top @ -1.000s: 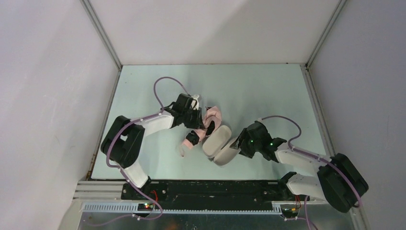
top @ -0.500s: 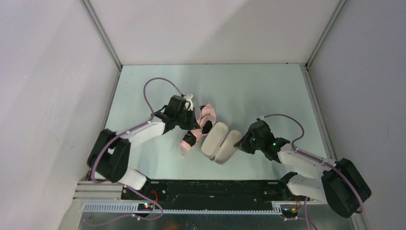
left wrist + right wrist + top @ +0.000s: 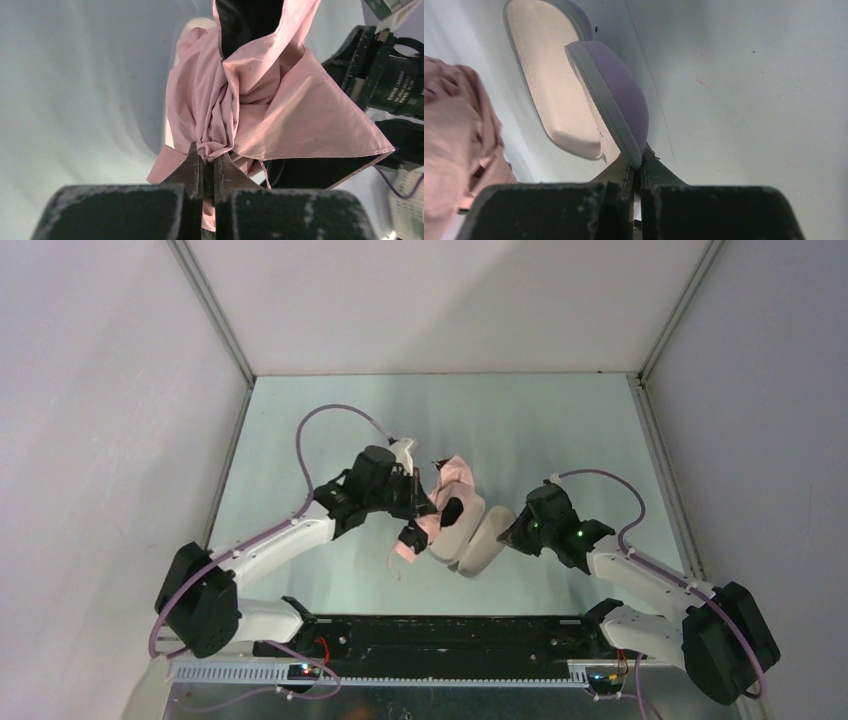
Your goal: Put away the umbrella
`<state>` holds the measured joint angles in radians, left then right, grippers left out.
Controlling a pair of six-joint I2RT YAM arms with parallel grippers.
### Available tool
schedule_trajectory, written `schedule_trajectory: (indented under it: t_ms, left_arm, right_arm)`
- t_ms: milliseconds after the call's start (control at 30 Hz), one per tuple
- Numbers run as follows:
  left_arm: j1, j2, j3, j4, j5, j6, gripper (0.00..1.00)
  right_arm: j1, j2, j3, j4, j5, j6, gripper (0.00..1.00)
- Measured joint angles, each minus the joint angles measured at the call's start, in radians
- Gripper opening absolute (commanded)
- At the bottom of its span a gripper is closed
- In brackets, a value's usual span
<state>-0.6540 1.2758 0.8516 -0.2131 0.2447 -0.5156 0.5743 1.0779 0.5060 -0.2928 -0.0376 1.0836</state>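
The umbrella (image 3: 452,475) is a crumpled bundle of salmon-pink fabric with a dark lining, held up over the left half of an open grey-lilac case (image 3: 468,536). Its small pink handle (image 3: 404,551) points toward the near edge. My left gripper (image 3: 207,159) is shut on a bunched fold of the umbrella's fabric (image 3: 260,95). My right gripper (image 3: 639,164) is shut on the rim of the case's lilac lid (image 3: 621,95), which stands tilted up. The case's cream-lined other half (image 3: 551,85) lies open beside it. From above, the left gripper (image 3: 423,503) and right gripper (image 3: 509,531) flank the case.
The pale green table (image 3: 560,430) is walled by white panels at the back and both sides. A black rail (image 3: 430,635) with the arm bases runs along the near edge. Purple cables (image 3: 320,425) loop above both arms.
Both grippers have shut, the left on the umbrella's fabric and the right on the case's lid rim. The left arm has lifted the umbrella.
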Motion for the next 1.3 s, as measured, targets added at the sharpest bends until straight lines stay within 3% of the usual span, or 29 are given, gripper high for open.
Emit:
schedule_trajectory:
  t_ms: [567,933,1067,1167,1300]
  left_arm:
    - [-0.032,0.309,-0.077,0.241,0.068,-0.245,0.0]
    - [-0.053,0.388,-0.026,0.313,0.042,-0.211,0.0]
    - [-0.071,0.418,0.023,0.281,0.015,-0.171,0.0]
    - [-0.081,0.422,0.03,0.278,-0.002,-0.155,0.0]
    - [-0.087,0.422,0.033,0.272,-0.013,-0.137,0.0]
  right_arm:
    - [0.015,0.035,0.002,-0.004,-0.017,0.071,0.0]
    - [-0.001,0.087,0.002,0.039,-0.096,0.079,0.0]
    - [-0.018,0.092,0.002,0.043,-0.116,0.079,0.09]
    - [-0.032,0.09,0.002,0.041,-0.137,0.073,0.1]
    - [-0.05,0.08,0.003,0.041,-0.172,0.059,0.0]
